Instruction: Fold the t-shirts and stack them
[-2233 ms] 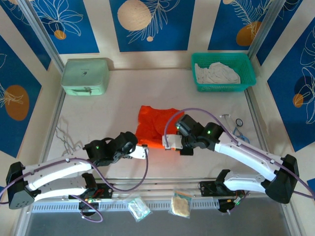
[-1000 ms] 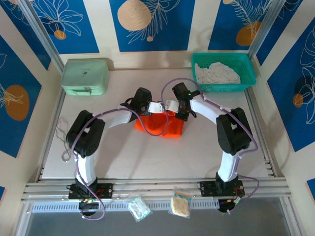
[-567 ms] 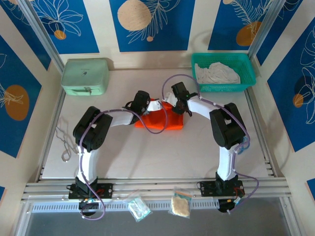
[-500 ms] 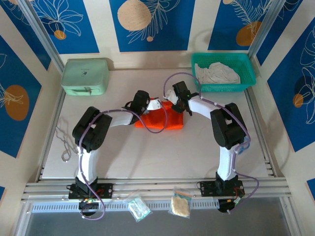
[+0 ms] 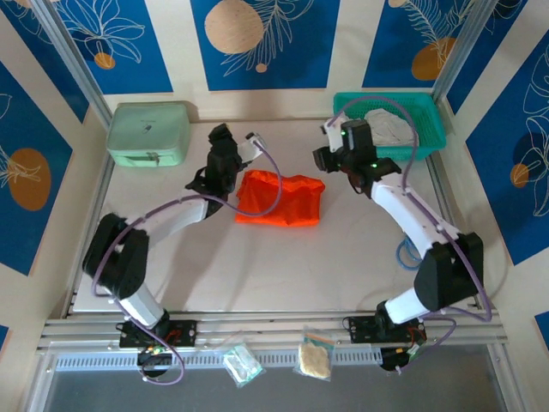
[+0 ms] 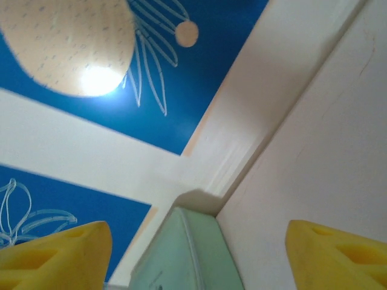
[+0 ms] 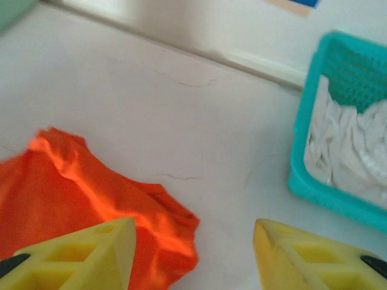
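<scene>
The left arm (image 5: pixel 171 215) bends at an elbow out to the left and reaches forward and inward, its wrist cocked so that the left gripper (image 5: pixel 250 139) tilts upward, yellow fingers (image 6: pixel 54 254) spread wide apart. The right arm (image 5: pixel 412 215) sweeps from an elbow out on the right, forward and inward, and the right gripper (image 5: pixel 329 129) angles downward with its yellow fingers (image 7: pixel 78 254) parted. The two grippers sit well apart from each other
</scene>
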